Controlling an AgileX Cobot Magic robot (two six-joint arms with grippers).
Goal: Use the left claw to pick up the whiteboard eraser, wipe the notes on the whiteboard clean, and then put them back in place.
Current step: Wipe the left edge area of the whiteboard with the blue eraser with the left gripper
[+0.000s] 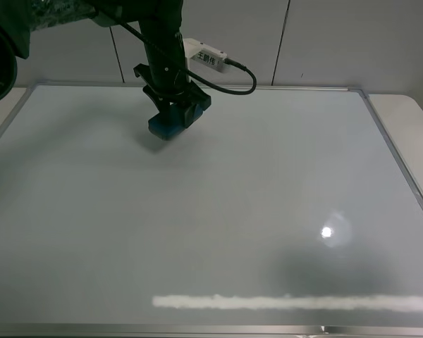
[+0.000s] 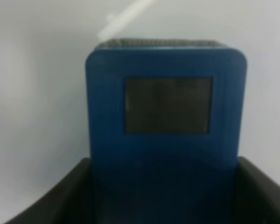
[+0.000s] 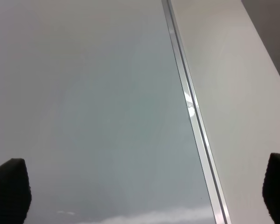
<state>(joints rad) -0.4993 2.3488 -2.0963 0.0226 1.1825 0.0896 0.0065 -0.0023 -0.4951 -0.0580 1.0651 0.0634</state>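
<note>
Left pincer (image 1: 175, 113), upper left of the exterior high frame: pinching the whiteboard eraser (image 1: 168, 127) between its two black fingers (image 2: 60, 203), one on each long side. Arm comes down steeply from the top edge.

Eraser: blue block, rounded corners, tilted, the low end toward the camera. A soft shadow just below and left of it (actual contact with the board cannot be told). In the left wrist view the whiteboard eraser (image 2: 165, 154) fills the centre of the frame, a dark rectangular panel (image 2: 168, 105) set in its blue face and a dark textured edge (image 2: 158, 43) along its upper end.

On the arm: white module (image 1: 204, 56) to the right of the wrist, and a black cable (image 1: 240, 86) looping out of it.

Whiteboard (image 1: 233, 211): glossy, pale grey-white, takes up nearly the whole exterior frame. Silver frame (image 1: 402, 169) along the right side. Light streak (image 1: 289, 303) reflected across the bottom, bright spot (image 1: 327, 232) at lower right.

Right pincer (image 3: 143, 189): spread wide, holding nothing; only the two dark fingertips (image 3: 9, 189) show, in the lower corners of its wrist view. Under it, the board edge, with the silver frame (image 3: 191, 107) running diagonally and the pale surface (image 3: 233, 93) beyond.

Grey wall panels (image 1: 324, 42) along the top of the exterior frame.
</note>
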